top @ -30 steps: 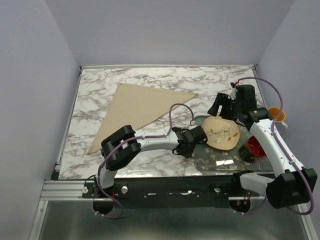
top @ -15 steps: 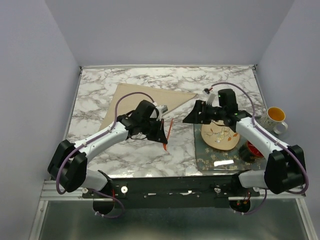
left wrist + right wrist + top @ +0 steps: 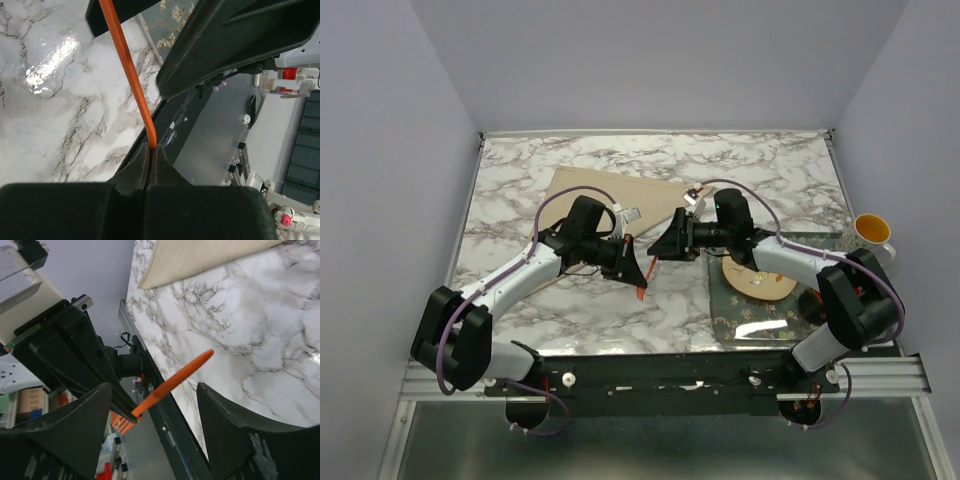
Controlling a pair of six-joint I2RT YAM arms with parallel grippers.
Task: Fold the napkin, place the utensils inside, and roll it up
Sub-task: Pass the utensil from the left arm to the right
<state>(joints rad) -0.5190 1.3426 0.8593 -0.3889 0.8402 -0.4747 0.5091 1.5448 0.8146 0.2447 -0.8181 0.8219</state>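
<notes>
The white-and-grey marble table [image 3: 520, 300] fills most of the top view. A tan cloth napkin [image 3: 590, 185], folded to a flat triangle-like shape, lies on its far middle part. The napkin's near side is hidden under the arms.

The left arm [image 3: 510, 285] reaches from the near left corner toward the table's centre. The right arm [image 3: 790, 262] comes in from the near right, and the two meet over bare marble just in front of the napkin.

A teal flower-patterned placemat [image 3: 750, 318] covers the near right part of the table. On it sits a round tan patterned plate [image 3: 765, 285], partly covered by the right arm. A white mug with an orange inside [image 3: 873, 232] stands by the table's right edge.

The orange plastic fork [image 3: 172, 382] is off the table, held in the air between the napkin and the placemat. The left fingers [image 3: 150, 165] are pressed together on it, and in the left wrist view the thin handle [image 3: 127, 70] runs straight out from their tips. In the right wrist view the grip sits close to the tines [image 3: 122, 424], which poke out beyond it, while the rounded handle end points away toward the marble.

The right fingers [image 3: 235, 440] are spread wide, one on each side of the fork's handle, and are not clamped on it. Whether either of them brushes the handle cannot be told. In the top view only a short orange piece [image 3: 640, 290] shows below the two sets of fingers.
</notes>
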